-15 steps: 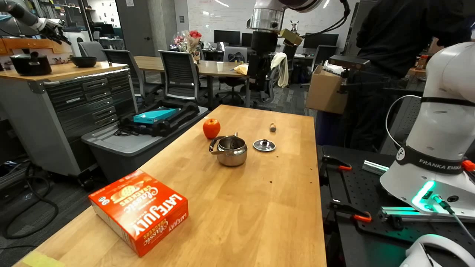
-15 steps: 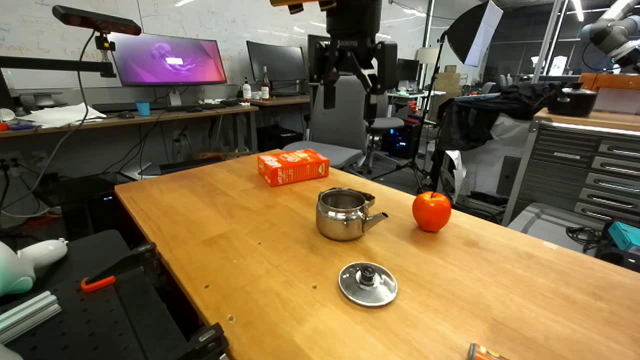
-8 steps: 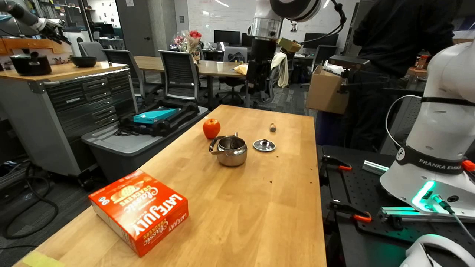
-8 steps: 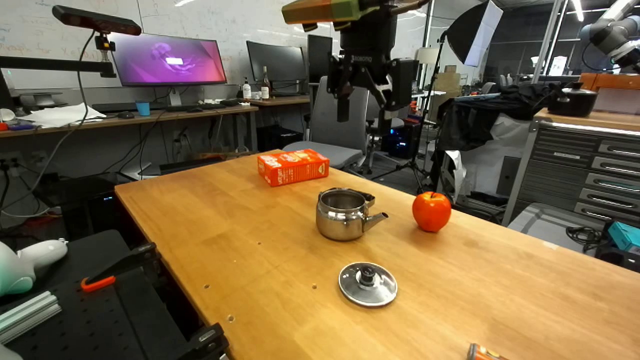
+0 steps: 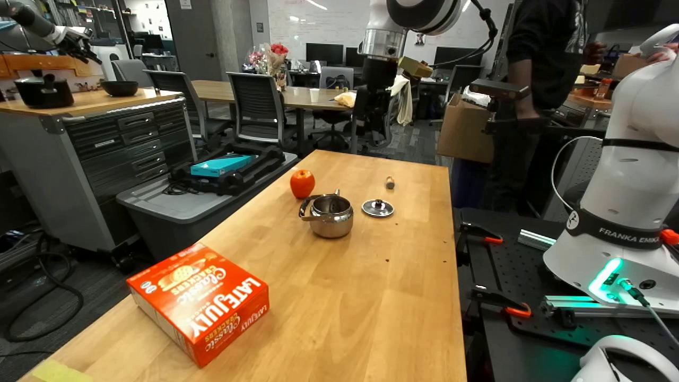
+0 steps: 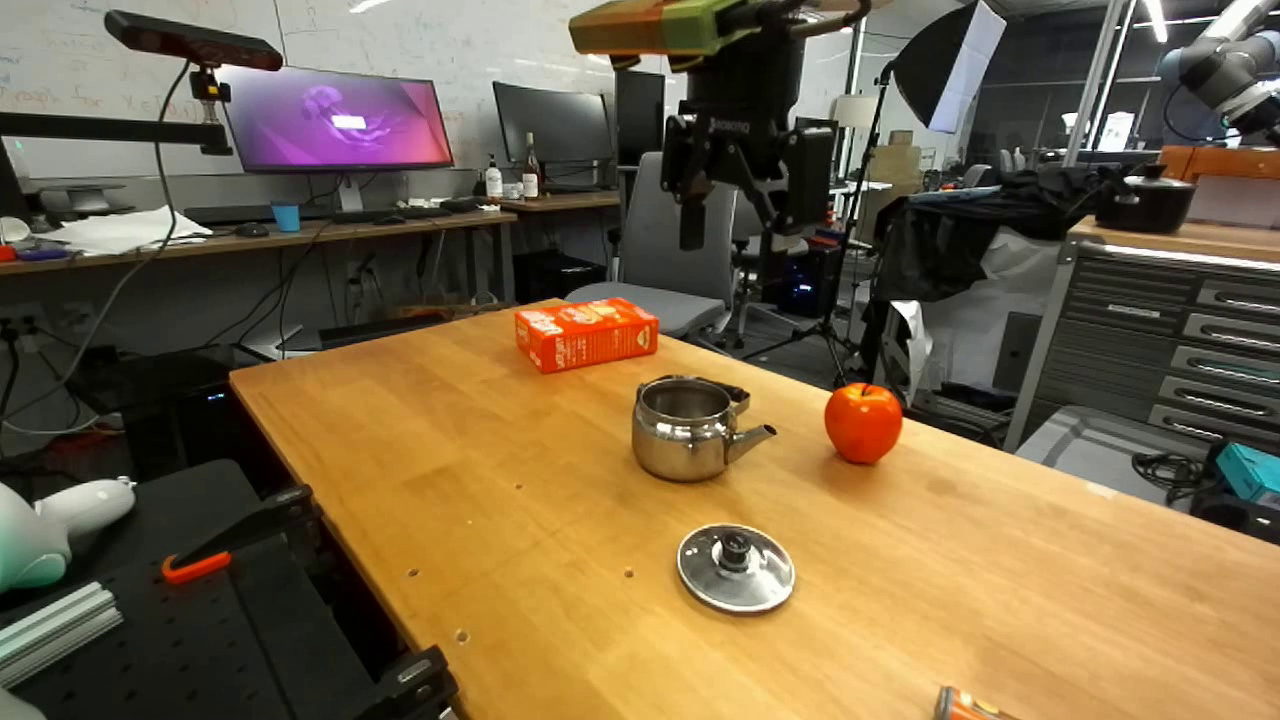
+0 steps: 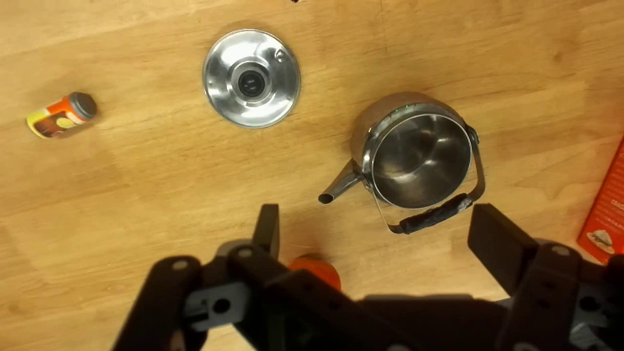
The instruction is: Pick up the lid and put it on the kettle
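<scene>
End effector (image 7: 375,219) hangs well above the table (image 5: 345,307), pointing down, fingers (image 7: 502,248) spread wide apart.

Lid (image 6: 736,575): below it, flat on the table, dark knob (image 7: 251,83) facing up. In the wrist view it sits out ahead of the fingertips, beyond the left one as seen there.

Kettle (image 6: 684,440): also below, upright on the table, mouth uncovered. Wrist view has it ahead of the finger gap, toward the right fingertip. Spout (image 7: 343,182) slants back toward the end effector; handle (image 7: 436,213) is tipped over on that same side. Lid and kettle are apart, near each other.

Apple (image 6: 863,423) shows down between the fingers, partly hidden by the end effector. Small grey-capped canister (image 7: 61,116) lies on its side, farther out left than the lid. Orange-red cracker box (image 5: 199,300) is on the opposite side, past the right finger, cut off by the wrist view's edge; both exterior views show it whole.

Arm (image 5: 384,41) is above the end effector. In an exterior view, a person (image 5: 543,42) in dark clothes stands beyond the robot base (image 5: 615,254), well apart from the end effector.
</scene>
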{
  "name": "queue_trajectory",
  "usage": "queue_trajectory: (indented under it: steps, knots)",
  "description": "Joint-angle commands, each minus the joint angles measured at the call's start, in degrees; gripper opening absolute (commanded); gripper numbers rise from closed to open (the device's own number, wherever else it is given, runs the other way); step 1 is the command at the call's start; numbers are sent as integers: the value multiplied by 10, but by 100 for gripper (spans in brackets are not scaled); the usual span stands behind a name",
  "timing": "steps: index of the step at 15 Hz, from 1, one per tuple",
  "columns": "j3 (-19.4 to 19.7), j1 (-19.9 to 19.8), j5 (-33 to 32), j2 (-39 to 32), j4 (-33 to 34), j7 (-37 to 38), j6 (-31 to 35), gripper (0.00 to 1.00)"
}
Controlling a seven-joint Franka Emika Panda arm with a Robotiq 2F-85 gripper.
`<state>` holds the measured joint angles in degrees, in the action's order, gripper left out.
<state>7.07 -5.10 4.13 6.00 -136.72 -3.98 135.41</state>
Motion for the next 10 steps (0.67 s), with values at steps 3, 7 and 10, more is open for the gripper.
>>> queue_trajectory:
  steps: [3, 7, 10]
  knots:
    - [-2, -2, 0, 0, 0, 0, -1, 100]
    - [-2, -2, 0, 0, 0, 0, -1, 100]
    - [2, -6, 2, -5, 3, -2, -14, 100]
